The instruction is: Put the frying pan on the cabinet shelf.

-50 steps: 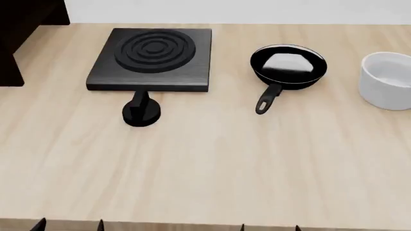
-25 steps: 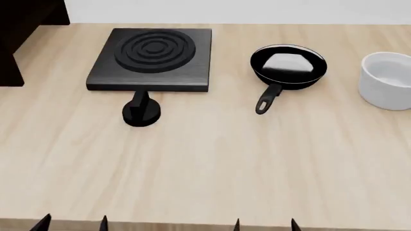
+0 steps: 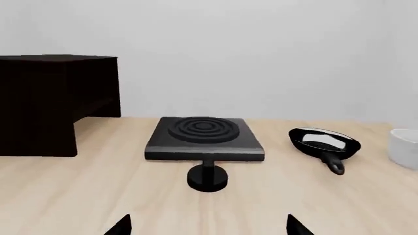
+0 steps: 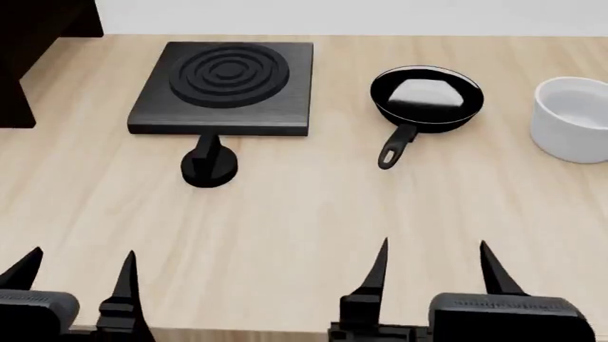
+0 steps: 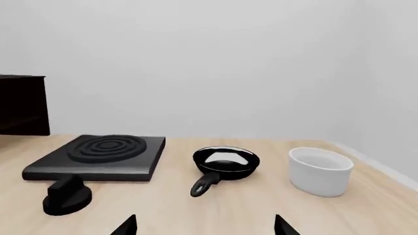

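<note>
The frying pan [image 4: 426, 96] is a small round black pan with a glossy inside, resting on the light wood countertop, its handle [image 4: 396, 146] pointing toward me. It also shows in the left wrist view [image 3: 324, 142] and the right wrist view [image 5: 225, 162]. The dark cabinet [image 3: 46, 103] stands at the far left; in the head view only its edge [image 4: 28, 43] shows. My left gripper [image 4: 76, 274] is open and empty near the front edge. My right gripper [image 4: 432, 263] is open and empty, well in front of the pan.
A square black hob with rings [image 4: 228, 85] sits left of the pan, with a black knob [image 4: 208, 164] in front of it. A white bowl [image 4: 573, 117] stands at the right. A white wall rises behind the counter.
Both grippers have risen into the head view from the front edge and moved forward over the countertop. The pan, hob and bowl have not moved.
</note>
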{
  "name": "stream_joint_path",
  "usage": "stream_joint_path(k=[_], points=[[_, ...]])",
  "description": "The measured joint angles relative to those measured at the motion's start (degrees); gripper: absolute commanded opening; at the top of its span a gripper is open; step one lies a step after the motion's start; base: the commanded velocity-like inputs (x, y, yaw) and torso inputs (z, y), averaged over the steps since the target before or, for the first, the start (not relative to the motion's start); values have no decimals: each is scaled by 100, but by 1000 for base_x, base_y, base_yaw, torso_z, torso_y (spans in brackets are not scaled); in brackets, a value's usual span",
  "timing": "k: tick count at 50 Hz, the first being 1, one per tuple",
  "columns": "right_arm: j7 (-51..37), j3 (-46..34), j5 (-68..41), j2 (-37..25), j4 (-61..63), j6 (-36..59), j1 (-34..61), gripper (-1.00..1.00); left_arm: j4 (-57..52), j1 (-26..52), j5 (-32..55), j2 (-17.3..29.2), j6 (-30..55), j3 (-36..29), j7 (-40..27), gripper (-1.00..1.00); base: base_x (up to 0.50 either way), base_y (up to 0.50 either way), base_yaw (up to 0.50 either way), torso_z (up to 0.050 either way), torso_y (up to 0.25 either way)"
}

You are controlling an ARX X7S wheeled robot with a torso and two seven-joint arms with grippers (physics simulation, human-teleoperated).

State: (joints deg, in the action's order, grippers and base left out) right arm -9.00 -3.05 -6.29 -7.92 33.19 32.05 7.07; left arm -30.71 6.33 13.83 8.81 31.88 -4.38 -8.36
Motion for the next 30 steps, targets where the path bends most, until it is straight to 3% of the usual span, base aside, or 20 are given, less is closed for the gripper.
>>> stream_joint_path(k=[11,21,30], points=[[-95,124,-271,-170,1034,1643,691,100,-775,515,436,151,1375,65,-102,100,0,0,0,0,0],[-99,258,-418,-248,1187,2081,711,100,-908,556,594,202,1641,103,-113,100,0,0,0,0,0],[-110,268,-432,-338,1185,2120,641,100,-975,558,727,211,1750,160,-139,100,349,189,0,0,0]])
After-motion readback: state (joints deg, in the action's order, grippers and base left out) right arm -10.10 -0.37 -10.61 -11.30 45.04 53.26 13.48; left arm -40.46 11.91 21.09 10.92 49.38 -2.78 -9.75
